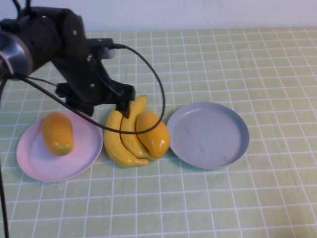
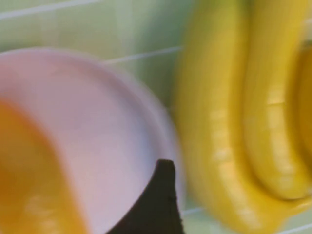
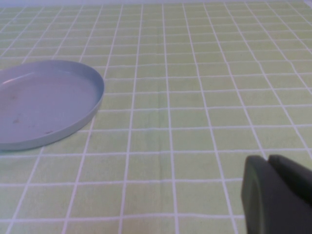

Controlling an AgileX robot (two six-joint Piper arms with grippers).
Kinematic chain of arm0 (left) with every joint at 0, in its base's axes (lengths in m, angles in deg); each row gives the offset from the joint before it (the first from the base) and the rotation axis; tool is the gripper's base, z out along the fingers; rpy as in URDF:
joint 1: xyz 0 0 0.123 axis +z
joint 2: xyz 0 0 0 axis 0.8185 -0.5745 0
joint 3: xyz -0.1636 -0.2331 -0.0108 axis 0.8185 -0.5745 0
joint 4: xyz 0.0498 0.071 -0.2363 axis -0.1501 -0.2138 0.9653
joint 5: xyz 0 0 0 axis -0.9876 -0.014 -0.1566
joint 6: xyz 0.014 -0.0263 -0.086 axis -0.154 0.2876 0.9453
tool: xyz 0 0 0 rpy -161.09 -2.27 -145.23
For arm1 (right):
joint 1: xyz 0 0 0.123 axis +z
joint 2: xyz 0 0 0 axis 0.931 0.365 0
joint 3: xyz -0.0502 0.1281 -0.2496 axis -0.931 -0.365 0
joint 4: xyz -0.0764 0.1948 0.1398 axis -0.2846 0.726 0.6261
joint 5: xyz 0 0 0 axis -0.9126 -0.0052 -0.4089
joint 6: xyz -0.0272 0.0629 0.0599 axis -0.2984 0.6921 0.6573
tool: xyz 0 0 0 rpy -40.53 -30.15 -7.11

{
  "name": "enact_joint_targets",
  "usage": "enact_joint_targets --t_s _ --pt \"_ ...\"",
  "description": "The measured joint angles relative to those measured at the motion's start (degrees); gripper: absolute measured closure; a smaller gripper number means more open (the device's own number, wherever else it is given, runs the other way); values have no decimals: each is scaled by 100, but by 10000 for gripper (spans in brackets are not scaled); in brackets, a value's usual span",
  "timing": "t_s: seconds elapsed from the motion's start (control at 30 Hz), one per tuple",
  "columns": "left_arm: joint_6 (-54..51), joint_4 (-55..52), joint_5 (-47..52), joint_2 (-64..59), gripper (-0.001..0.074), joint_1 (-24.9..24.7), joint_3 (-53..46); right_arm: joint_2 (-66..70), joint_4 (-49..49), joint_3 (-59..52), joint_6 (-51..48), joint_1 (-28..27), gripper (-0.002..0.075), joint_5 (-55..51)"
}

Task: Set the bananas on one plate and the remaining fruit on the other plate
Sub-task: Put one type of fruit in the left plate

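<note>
High view: left hand (image 1: 106, 101) spread wide, holding nothing, hovering between pink plate (image 1: 34, 161) and bananas (image 1: 121, 141). One mango (image 1: 57, 133) on pink plate at left; second mango (image 1: 153, 133) leaning on bananas, centre of surface (image 1: 247, 198). Grey-blue plate (image 1: 208, 135) just right of them.

Left wrist view: fingertip (image 2: 158, 204) over pink plate's rim, bananas beside.

Right wrist view: right hand (image 3: 278, 192) closed, holding nothing, well right of grey-blue plate.
</note>
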Motion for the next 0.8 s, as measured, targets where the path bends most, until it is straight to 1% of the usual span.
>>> enact_joint_targets --t_s 0.1,0.2,0.27,0.4,0.6,0.8 --pt "241 42 -341 -11 66 -523 0 0 0 0 0 0 743 0" --pt "575 65 -545 -79 66 -885 0 0 0 0 0 0 743 0" --pt "762 91 -602 -194 66 -1034 0 0 0 0 0 0 743 0" --pt "1043 88 -595 -476 66 -1120 81 0 0 0 0 0 743 0" --pt "1187 88 -512 -794 66 -1144 429 0 0 0 0 0 743 0" --pt "1326 10 -127 -938 66 -1156 615 0 0 0 0 0 743 0"
